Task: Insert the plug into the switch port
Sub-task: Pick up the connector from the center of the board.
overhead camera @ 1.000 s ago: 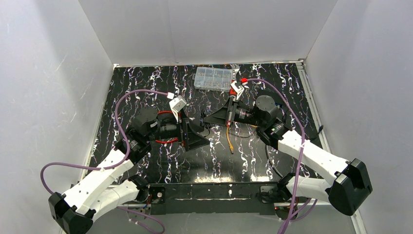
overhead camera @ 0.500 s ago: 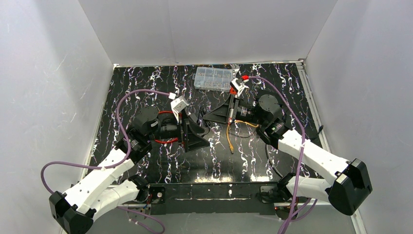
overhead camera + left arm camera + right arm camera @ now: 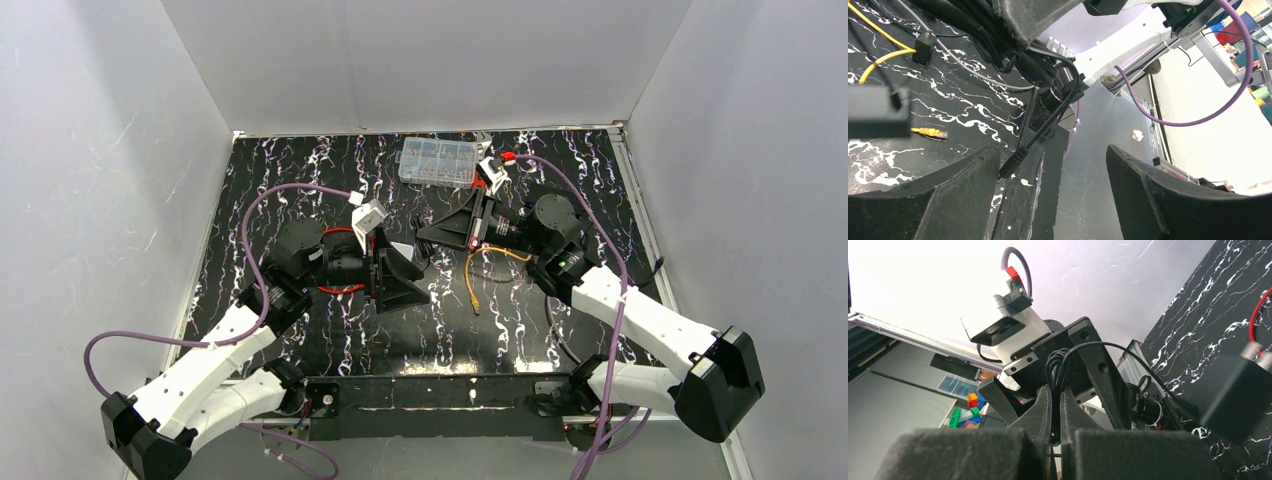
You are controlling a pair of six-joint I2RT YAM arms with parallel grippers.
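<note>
the left gripper [image 3: 1053, 150] hangs low over the black marbled table [image 3: 300, 180], its two padded fingers [image 3: 948, 200] spread wide apart with nothing between them. the right gripper [image 3: 1055, 390] faces it from across the middle of the table, fingers pressed nearly together and pinching a thin black cable [image 3: 1083, 346], which loops up above the tips. in the left wrist view that cable trails down from the right gripper and ends in a small barrel tip just above the table. the plug [image 3: 934, 133] lies loose on the table, apart from both grippers, at the end of the orange cable [image 3: 470, 280]; from above, that cable runs from under the right gripper toward the near edge. a black box [image 3: 875, 111] sits at the left edge of the left wrist view, just above the plug there; the switch port cannot be made out on it. a red wire [image 3: 1260, 315] curves behind the box in the right wrist view. a clear parts case [image 3: 437, 160] rests by the far wall.
</note>
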